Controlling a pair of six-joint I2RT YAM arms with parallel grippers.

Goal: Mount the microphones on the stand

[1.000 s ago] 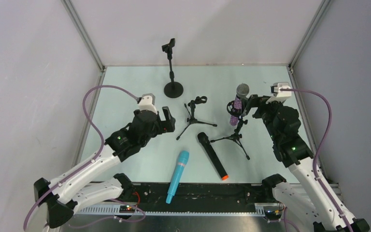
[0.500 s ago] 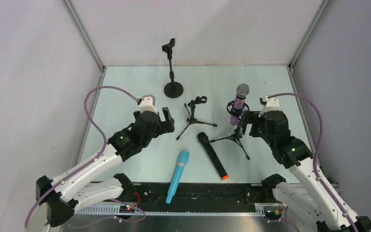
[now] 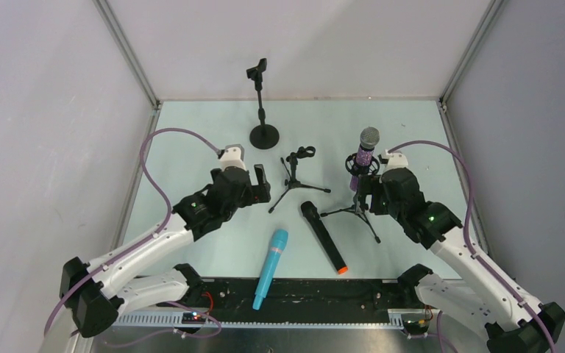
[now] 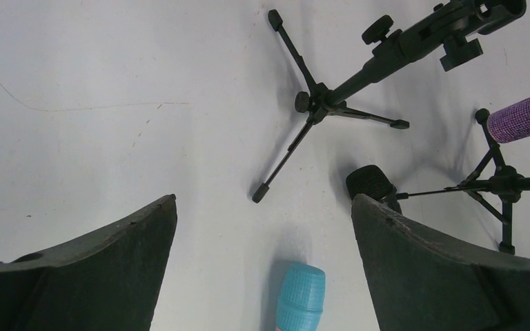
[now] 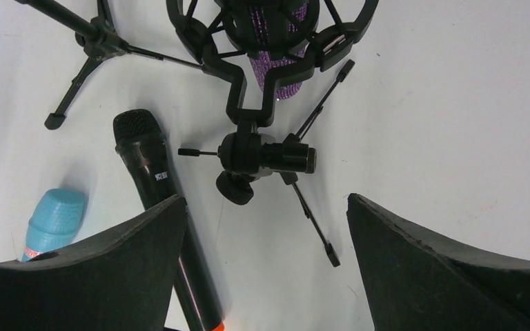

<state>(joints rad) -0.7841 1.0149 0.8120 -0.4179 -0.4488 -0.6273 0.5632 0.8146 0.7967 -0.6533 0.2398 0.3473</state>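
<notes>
The glittery purple microphone (image 3: 363, 157) stands in the shock-mount clip of a black tripod stand (image 3: 356, 211), its body also visible in the right wrist view (image 5: 281, 74). The black microphone (image 3: 324, 237) with an orange end and the cyan microphone (image 3: 270, 268) lie flat on the table. My right gripper (image 3: 365, 193) hovers open just right of the tripod stand (image 5: 260, 150), holding nothing. My left gripper (image 3: 259, 184) is open above the table, left of an empty small tripod stand (image 3: 295, 176); below it lies the cyan microphone's head (image 4: 301, 296).
A tall round-base stand (image 3: 263, 110) with an empty clip stands at the back. The black microphone's head (image 4: 370, 183) lies near the small tripod's legs (image 4: 317, 103). A black tray strip (image 3: 301, 290) runs along the near edge, with cage posts on both sides.
My right arm has swung left and nearer, from beside the purple microphone to beside its stand's legs. My left arm has shifted slightly right. All microphones stayed put.
</notes>
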